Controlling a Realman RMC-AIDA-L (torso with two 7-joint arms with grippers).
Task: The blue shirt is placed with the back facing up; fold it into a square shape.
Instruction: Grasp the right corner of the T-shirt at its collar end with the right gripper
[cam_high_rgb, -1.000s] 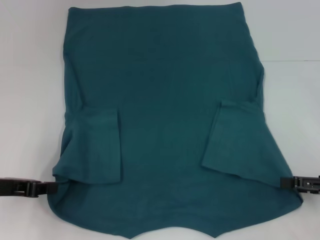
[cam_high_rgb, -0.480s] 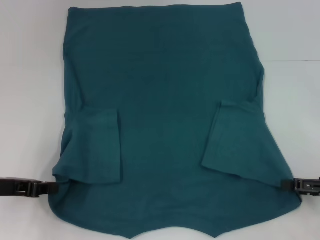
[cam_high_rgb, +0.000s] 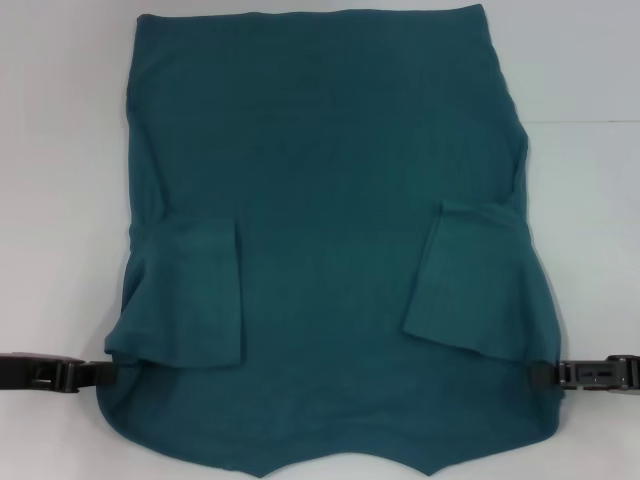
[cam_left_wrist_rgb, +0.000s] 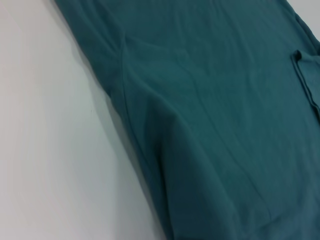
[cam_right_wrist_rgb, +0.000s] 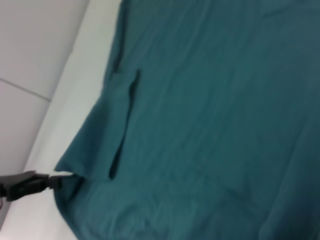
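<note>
The blue shirt (cam_high_rgb: 330, 200) lies flat on the white table, plain side up, with both short sleeves folded inward onto the body. My left gripper (cam_high_rgb: 108, 372) is at the shirt's near-left edge, shut on the fabric just below the folded left sleeve. My right gripper (cam_high_rgb: 540, 375) is open at the near-right edge below the other sleeve. The left wrist view is filled with shirt cloth (cam_left_wrist_rgb: 210, 100) and bare table. In the right wrist view the shirt (cam_right_wrist_rgb: 210, 125) spreads wide, and the left gripper (cam_right_wrist_rgb: 56, 181) pinches its far corner.
The white table (cam_high_rgb: 60, 150) shows as bare strips on both sides of the shirt. A seam line (cam_high_rgb: 580, 122) crosses the surface at the right. The shirt's near hem runs along the bottom of the head view.
My right gripper has moved inward to the left, drawing the shirt's near-right edge in with it. The left gripper and the rest of the shirt have stayed put.
</note>
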